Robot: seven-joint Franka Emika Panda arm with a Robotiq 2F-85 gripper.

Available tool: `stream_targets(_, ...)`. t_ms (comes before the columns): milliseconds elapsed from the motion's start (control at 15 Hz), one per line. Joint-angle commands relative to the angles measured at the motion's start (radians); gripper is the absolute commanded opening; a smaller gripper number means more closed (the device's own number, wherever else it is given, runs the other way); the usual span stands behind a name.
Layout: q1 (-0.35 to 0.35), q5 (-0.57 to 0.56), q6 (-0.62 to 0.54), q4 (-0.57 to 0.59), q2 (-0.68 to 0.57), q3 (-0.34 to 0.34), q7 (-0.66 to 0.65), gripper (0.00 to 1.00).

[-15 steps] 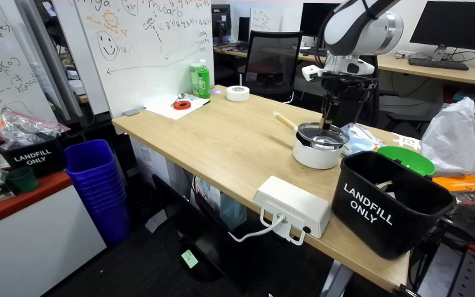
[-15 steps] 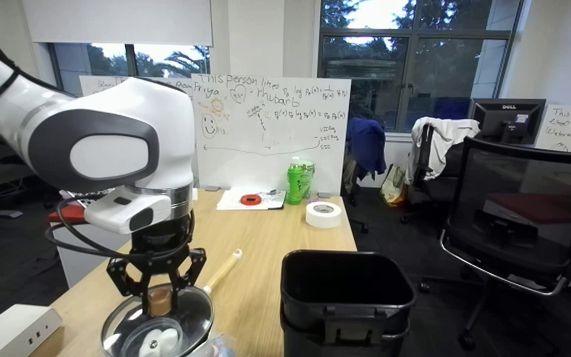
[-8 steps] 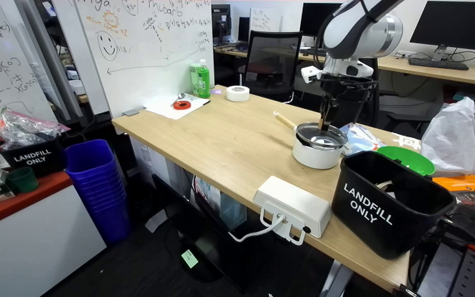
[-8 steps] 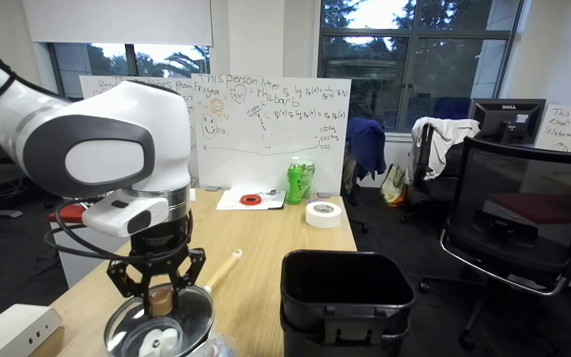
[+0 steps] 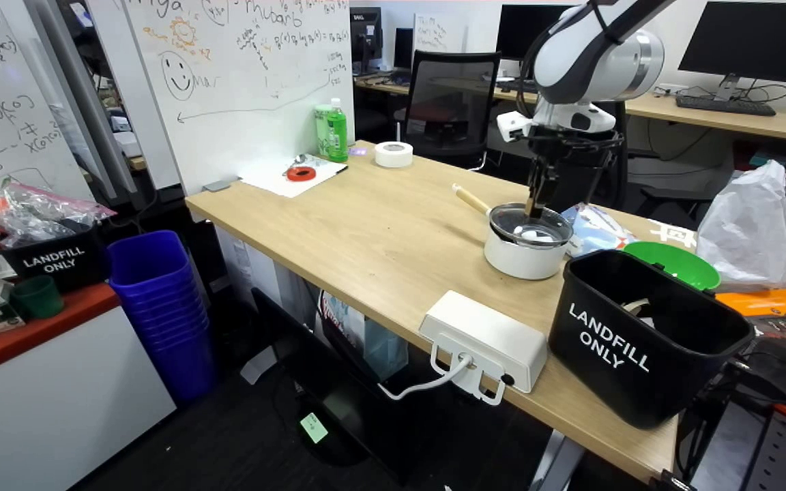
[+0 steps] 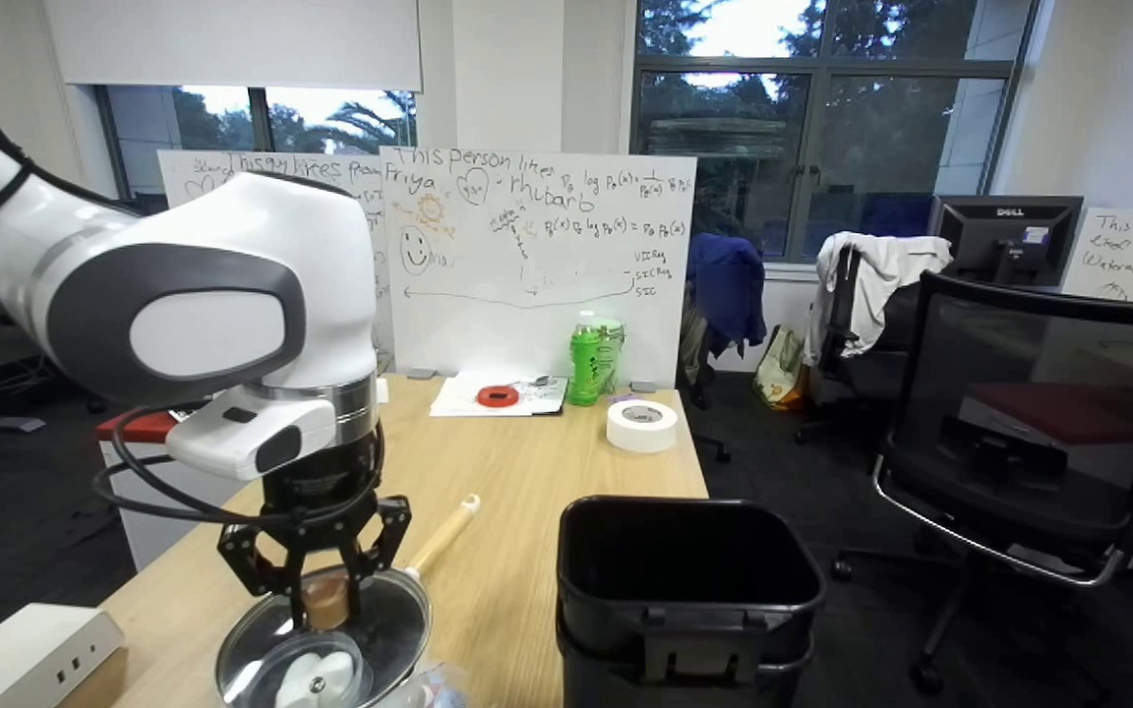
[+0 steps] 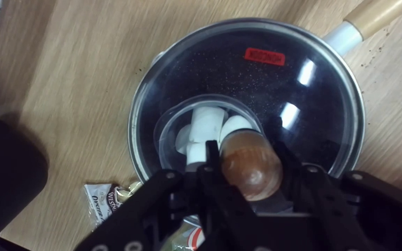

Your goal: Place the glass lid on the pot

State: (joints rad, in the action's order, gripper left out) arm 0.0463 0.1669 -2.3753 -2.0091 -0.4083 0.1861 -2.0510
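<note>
over the pot, the gripper holds the lid.

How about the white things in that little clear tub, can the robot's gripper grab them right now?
Probably not: the glass lid is over the white things, which show through it, and the gripper looks busy holding the lid's brown knob.

White letters say "LANDFILL ONLY" on the nearer black plastic bin and the farther black plastic bin. The wide white board says "This person likes" and "rhubarb". "DELL" is on the black computer screen. The shiny pale-and-dark packet says "OYSTER". The little red label, on or under the round clear glass lid, is too blurry to read.
</note>
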Motion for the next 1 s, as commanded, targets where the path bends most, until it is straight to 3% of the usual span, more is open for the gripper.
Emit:
stream_targets(0, -0.004, -0.01, -0.033, -0.005, -0.003, 0.003, -0.021, 0.16)
stream_targets(933, 0.002, -0.003, 0.014, 0.008, -0.02, -0.008, -0.011, 0.16)
